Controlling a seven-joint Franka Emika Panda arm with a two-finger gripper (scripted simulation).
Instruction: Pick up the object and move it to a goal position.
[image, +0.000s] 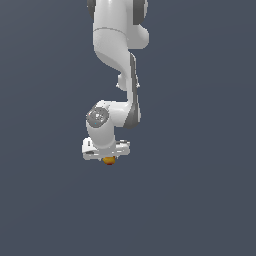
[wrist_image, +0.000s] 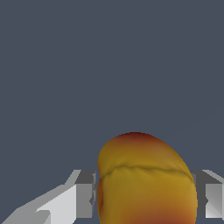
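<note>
Object (image: 109, 160) sat tucked right under the white arm's claw (image: 107, 156) in the exterior view, a small yellow-orange ball with red patches peeking out at the six o'clock side of the wrist housing. Up close in the wrist view, the object (wrist_image: 146, 183) filled the gap between the two grey fingers (wrist_image: 85, 194), one pad at its nine o'clock flank and the other at its three o'clock flank, both apparently touching the skin. So the claw was pinching the object, fingers drawn in against it, and the grasp looked made.

Was it off the ground yet? Hard to call: the plain grey-blue surface (image: 200, 200) gave no shadow or edge to judge height by, so lift could not be confirmed. No goal marker showed in either view, which left the carry and the arrival as the work remaining, by my reading.

Room to move looked generous. Nothing else stood anywhere on the flat expanse, from twelve o'clock round to six, and no rim, wall or drop-off came into sight. The only thing close to the object was the arm itself, looming above at twelve o'clock.
</note>
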